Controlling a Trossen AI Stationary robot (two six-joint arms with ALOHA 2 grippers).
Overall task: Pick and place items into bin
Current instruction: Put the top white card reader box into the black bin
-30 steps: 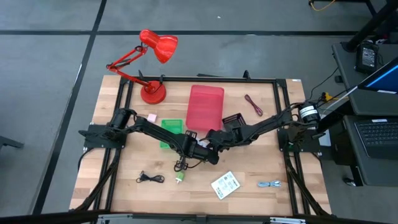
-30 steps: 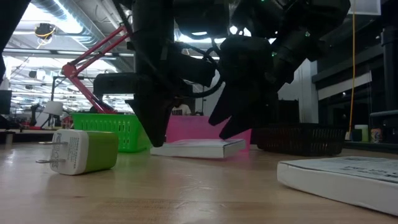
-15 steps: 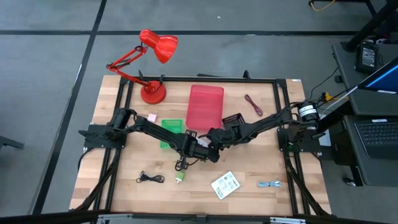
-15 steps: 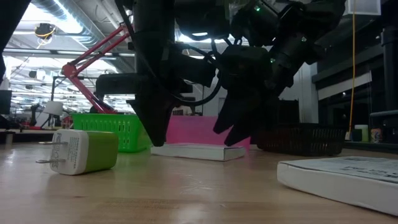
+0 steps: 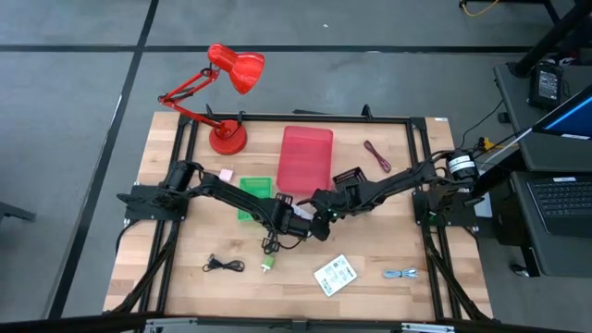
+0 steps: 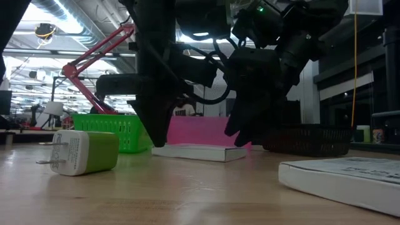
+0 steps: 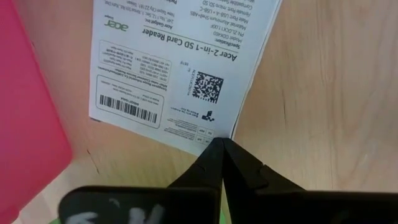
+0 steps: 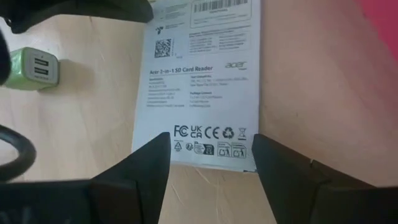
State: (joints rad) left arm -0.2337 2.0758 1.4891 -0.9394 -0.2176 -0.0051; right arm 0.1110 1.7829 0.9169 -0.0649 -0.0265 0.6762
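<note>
Overhead, both arms hide the white packet (image 8: 202,81) (left pincer (image 7: 221,144) closed, right pincer (image 8: 211,163) open).

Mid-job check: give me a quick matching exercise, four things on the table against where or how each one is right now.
Things:
1. left gripper
2. right gripper
3. green charger
4. pink bin

States:
A. lying on its side on the wood
B. fingers shut, tip at the white packet's edge
C. behind the packet
D. fingers open astride the packet's end

Pairs: 1-B, 2-D, 3-A, 4-C
</note>
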